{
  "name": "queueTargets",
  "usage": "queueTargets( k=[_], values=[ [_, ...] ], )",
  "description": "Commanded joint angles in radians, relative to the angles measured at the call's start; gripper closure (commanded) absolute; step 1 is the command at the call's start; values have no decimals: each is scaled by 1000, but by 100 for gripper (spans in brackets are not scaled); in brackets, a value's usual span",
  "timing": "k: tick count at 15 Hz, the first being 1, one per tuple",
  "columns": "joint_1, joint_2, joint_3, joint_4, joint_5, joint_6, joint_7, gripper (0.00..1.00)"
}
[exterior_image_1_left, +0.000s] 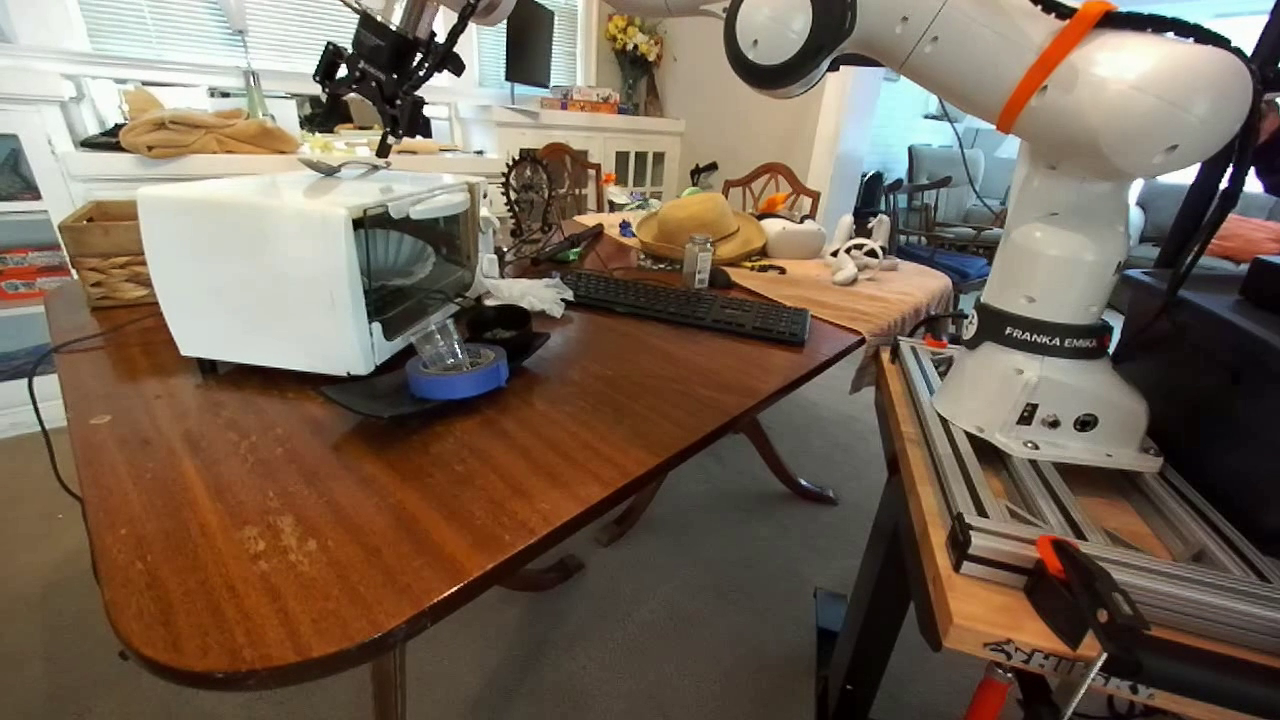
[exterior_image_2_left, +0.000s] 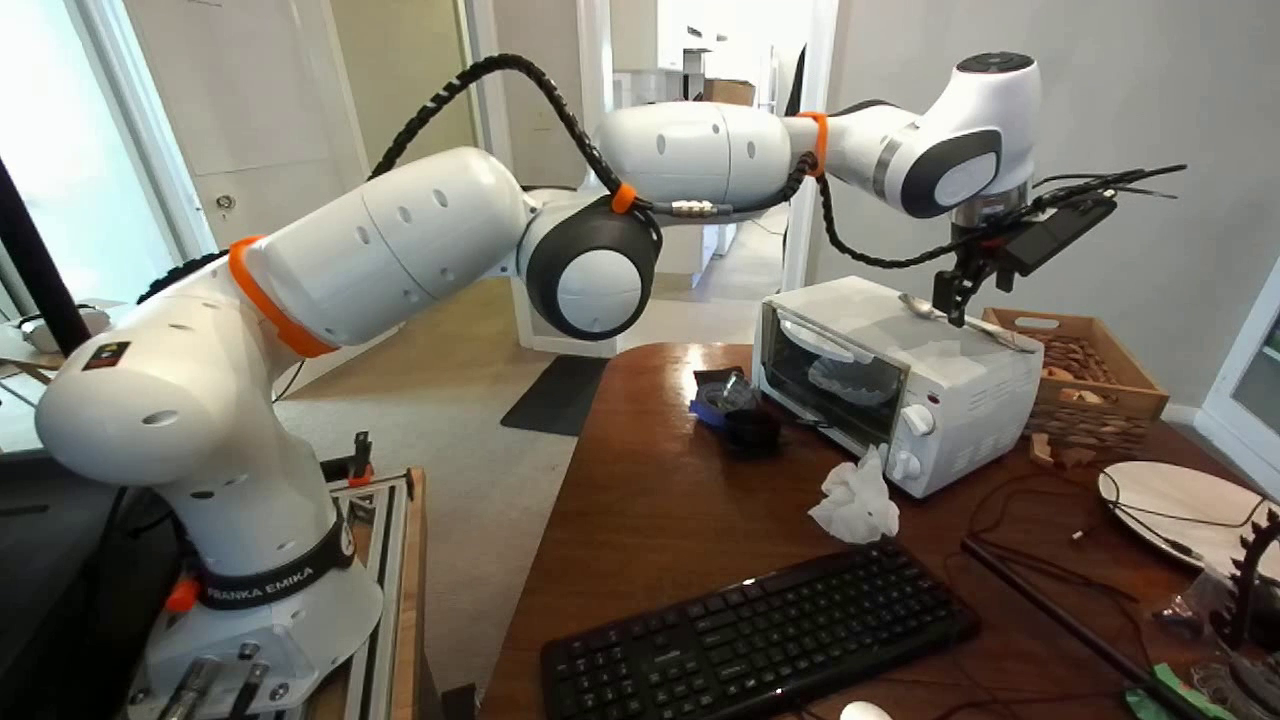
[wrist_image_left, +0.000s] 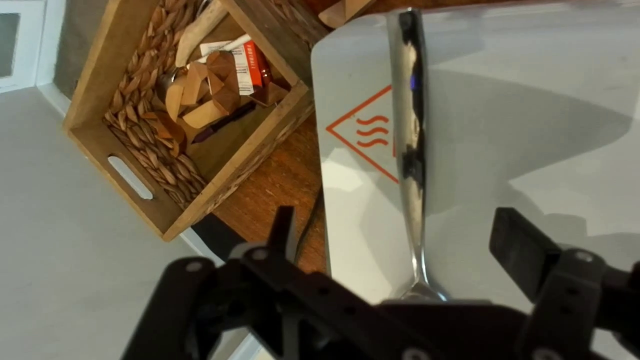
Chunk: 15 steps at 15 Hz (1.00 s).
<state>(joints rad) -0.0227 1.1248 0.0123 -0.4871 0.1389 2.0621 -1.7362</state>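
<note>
- Far L in an exterior view: wood-&-wicker basket, just beside the oven. Wrist view shows wood bits, a dark pen & a red-white pack inside.
- Next: white toaster oven on the tabletop, w/ a red heat-warning mark on its top.
- Metal spoon lies on that top, handle covering part of the mark; in the wrist view most of its bowl's hid behind my claw.
- Said claw: spread wide, gripping nothing, over the oven's top in both exterior views. Spoon's below me, b/w the two fingers, long axis approx. crosswise to the line joining the tips. Handle sits a bit nearer the finger on the wrist view's R. No contact seen. I've only 1 arm, so nothing else is nearer.
- Then, by the oven's door: clear plastic cup, tilted, at the blue tape roll (in or behind it, can't tell), w/ black bowl next to them.
- Further R: crumpled white wad (tissue or thin plastic, can't tell), then black keyboard, w/ glass jar & straw hat beyond.
- Far R: my arm's base.
</note>
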Motion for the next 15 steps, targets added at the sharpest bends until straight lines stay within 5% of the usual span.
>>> queueTargets(
  k=[1,10,15],
  values=[
    [14,17,-1,-7,-6,3,-6,0],
    [49,35,-31,0,-39,52,-13,10],
    [67,46,-51,-1,-59,101,-2,49]
  ],
)
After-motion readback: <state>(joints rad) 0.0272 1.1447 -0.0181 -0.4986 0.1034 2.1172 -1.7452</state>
